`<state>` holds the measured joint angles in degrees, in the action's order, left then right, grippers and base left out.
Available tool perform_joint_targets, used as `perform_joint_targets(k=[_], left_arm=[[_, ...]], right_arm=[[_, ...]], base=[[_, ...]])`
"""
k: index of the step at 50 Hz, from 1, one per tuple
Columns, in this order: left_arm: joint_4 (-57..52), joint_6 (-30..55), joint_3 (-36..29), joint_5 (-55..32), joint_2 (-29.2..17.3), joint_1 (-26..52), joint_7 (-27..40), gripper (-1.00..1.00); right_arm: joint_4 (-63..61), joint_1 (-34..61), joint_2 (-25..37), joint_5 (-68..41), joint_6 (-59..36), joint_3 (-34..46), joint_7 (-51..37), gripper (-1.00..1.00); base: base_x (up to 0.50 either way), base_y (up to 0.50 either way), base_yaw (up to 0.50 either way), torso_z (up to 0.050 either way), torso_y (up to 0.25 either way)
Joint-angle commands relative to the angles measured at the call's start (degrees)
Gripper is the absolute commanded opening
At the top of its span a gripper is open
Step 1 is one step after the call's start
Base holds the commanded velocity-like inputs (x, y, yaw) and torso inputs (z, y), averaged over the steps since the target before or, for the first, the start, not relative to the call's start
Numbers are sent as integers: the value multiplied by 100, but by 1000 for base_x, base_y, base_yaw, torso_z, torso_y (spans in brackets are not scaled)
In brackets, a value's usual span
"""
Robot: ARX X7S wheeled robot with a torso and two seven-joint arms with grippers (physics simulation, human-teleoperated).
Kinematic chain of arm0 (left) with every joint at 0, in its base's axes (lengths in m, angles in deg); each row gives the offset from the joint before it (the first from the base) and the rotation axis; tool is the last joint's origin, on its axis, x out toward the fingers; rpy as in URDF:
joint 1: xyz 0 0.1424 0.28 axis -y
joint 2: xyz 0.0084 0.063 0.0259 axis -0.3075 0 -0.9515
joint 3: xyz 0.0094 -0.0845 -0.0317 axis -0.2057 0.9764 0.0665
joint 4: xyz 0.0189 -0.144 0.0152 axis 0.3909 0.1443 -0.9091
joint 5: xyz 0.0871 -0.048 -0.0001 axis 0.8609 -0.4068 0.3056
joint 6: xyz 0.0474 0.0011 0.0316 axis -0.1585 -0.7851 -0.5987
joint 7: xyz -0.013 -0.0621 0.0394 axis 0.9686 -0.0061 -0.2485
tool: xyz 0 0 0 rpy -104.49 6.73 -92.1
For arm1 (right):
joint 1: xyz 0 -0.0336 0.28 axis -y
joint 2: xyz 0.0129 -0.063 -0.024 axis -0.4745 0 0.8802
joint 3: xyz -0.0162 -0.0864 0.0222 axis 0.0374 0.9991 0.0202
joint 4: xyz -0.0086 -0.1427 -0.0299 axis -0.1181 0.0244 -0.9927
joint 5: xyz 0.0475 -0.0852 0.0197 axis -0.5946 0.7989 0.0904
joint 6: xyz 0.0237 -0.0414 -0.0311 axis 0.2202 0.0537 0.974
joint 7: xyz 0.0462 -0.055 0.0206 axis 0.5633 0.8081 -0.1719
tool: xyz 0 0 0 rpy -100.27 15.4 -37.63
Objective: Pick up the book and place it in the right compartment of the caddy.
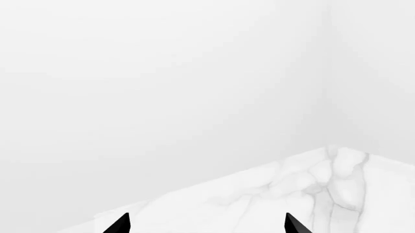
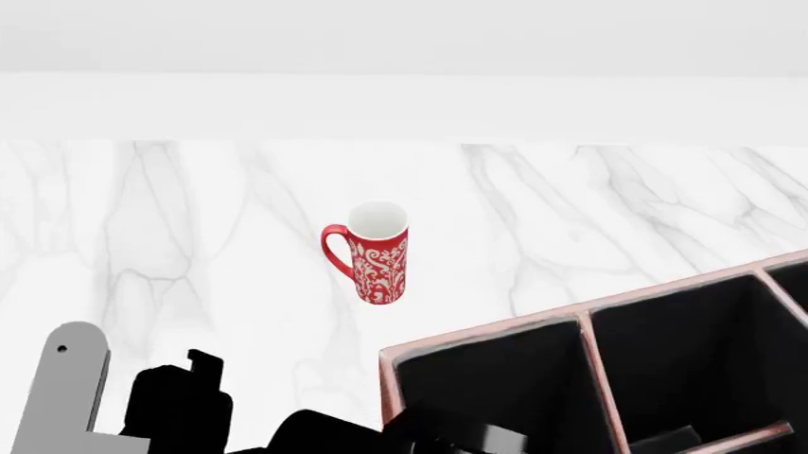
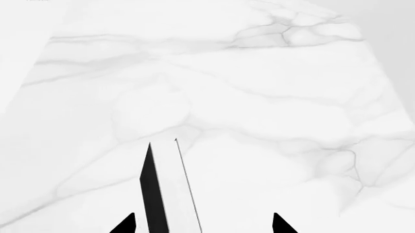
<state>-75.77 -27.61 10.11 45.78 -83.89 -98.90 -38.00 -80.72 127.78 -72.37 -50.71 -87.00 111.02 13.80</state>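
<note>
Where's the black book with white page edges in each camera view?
Left wrist: not in it.
Head: I can't pick it out.
Right wrist: the small black-covered book with white page edges stands edge-on between the right hand's fingertips.
Shared landmark: the white marble tabletop, in all three views.

No readable text, label, brand, number or sign anywhere. Only a white floral pattern, no lettering, on the tall red ceramic mug point(image 2: 370, 253) near the middle of the white marble table point(image 2: 606, 208).
</note>
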Motion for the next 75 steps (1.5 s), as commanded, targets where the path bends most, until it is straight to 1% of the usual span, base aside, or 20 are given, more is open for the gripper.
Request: perform_joint_targets(k=[1, 14, 24, 40, 44, 50, 51, 63, 71, 75], left_arm=[[-6, -20, 12, -22, -8, -32, 21, 100], [15, -83, 2, -34, 13, -75, 20, 100], [18, -73, -44, -35, -9, -79, 44, 100], [51, -33, -361, 140, -93, 10, 120, 100], [73, -74, -368, 133, -78, -9, 103, 100], [88, -119, -310, 92, -60, -50, 92, 100], [87, -120, -312, 94, -61, -52, 95, 100], [40, -77, -398, 121, -104, -33, 150, 100], [52, -93, -425, 119, -110, -38, 157, 100], [22, -82, -402, 86, -121, -49, 165, 100]], right_arm=[[535, -239, -66, 381, 611, 549, 229, 100], [1157, -364, -150, 639, 1107, 851, 474, 100], [2092, -475, -270, 934, 1735, 1069, 801, 100], [2655, -729, -332, 1128, 2134, 1496, 1100, 100], [2893, -821, -373, 1236, 2319, 1715, 1263, 100], [3235, -867, -441, 1277, 2521, 1704, 1339, 100], [3304, -889, -452, 1295, 2565, 1695, 1325, -100], [3290, -981, -373, 1282, 2695, 1651, 1278, -100], [3150, -972, -363, 1204, 2612, 1547, 1161, -100], [2848, -916, -343, 1071, 2462, 1250, 866, -100]], base=[[0, 0, 0, 0, 0], [0, 0, 0, 0, 0], [0, 0, 0, 0, 0], [0, 0, 0, 0, 0], [0, 0, 0, 0, 0], [0, 0, 0, 0, 0], [0, 0, 0, 0, 0], [0, 0, 0, 0, 0], [0, 0, 1, 0, 0], [0, 0, 1, 0, 0]])
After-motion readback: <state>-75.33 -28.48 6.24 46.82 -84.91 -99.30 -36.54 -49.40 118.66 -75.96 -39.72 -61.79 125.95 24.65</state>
